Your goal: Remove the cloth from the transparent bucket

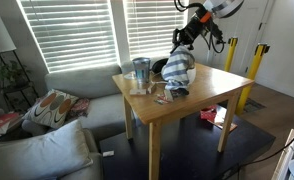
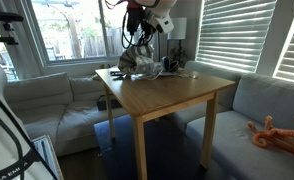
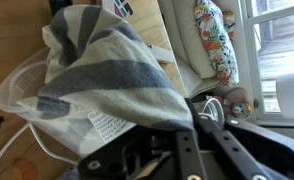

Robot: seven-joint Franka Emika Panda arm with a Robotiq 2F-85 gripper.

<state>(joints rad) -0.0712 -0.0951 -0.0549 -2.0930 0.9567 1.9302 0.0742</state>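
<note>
Wrist view — cloth [image 3: 107, 80] drapes the transparent bucket [image 3: 12, 95]; hand [image 3: 197, 140] closed on the cloth; jar [image 1: 140, 70] nearby.

The cloth [image 3: 107, 80] covers only part of the bucket [image 3: 17, 100] mouth, so there's a gap beside it. A jar [image 1: 140, 70] crowds one side and small things [image 1: 175, 93] lie in front, while the rest of the surface [image 2: 177, 100] lies open

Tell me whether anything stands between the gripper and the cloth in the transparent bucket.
Nothing visible does. In the wrist view the cloth lies heaped, uncovered, over part of the mouth of the transparent bucket. In an exterior view the gripper is closed on the cloth, and the tinted jar stands aside.
</note>
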